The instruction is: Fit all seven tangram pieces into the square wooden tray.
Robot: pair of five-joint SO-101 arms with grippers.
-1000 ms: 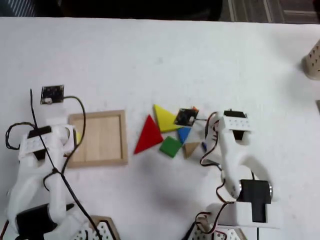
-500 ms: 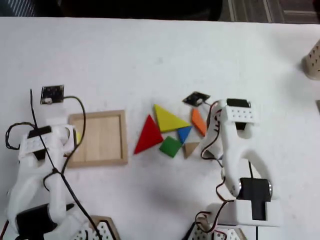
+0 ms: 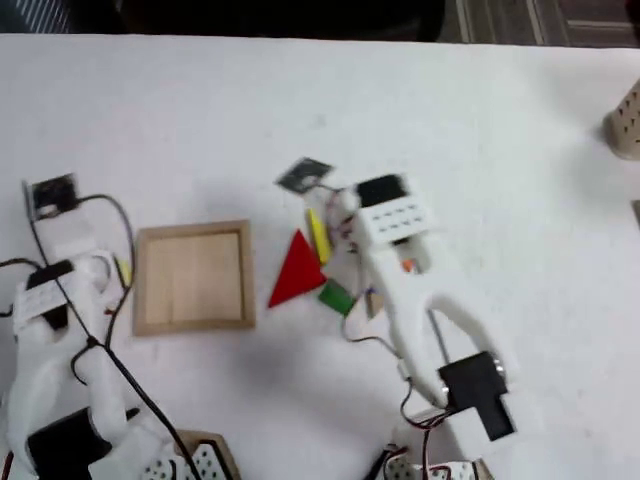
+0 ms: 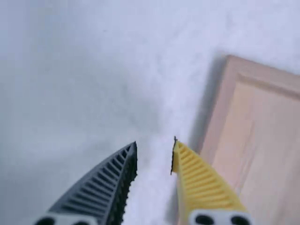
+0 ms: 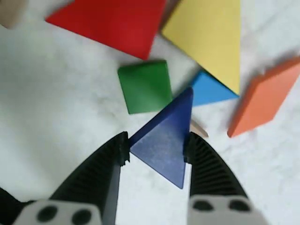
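Right end effector [image 5: 157, 143]: clamped on the dark blue wooden triangle [image 5: 164, 140], one finger on each edge, over the loose pieces lying on the white worktop [image 3: 450, 100] beside the square wooden tray [image 3: 195, 229]. Flat red triangle [image 5: 112, 21] is nearest the tray; small green square [image 5: 144, 86], large yellow triangle [image 5: 208, 33], small light blue triangle [image 5: 208, 91] and orange parallelogram [image 5: 265, 98] lie beyond it. Left end effector [image 4: 153, 150]: open, fingers apart, over worktop just beside the tray's rim, on the side away from the pieces

Setting: a robotics lab bench. A white table [image 3: 480, 110] carries the left arm [image 3: 45, 340] and right arm [image 3: 420, 300]. Both have exposed cables [image 3: 118, 212].
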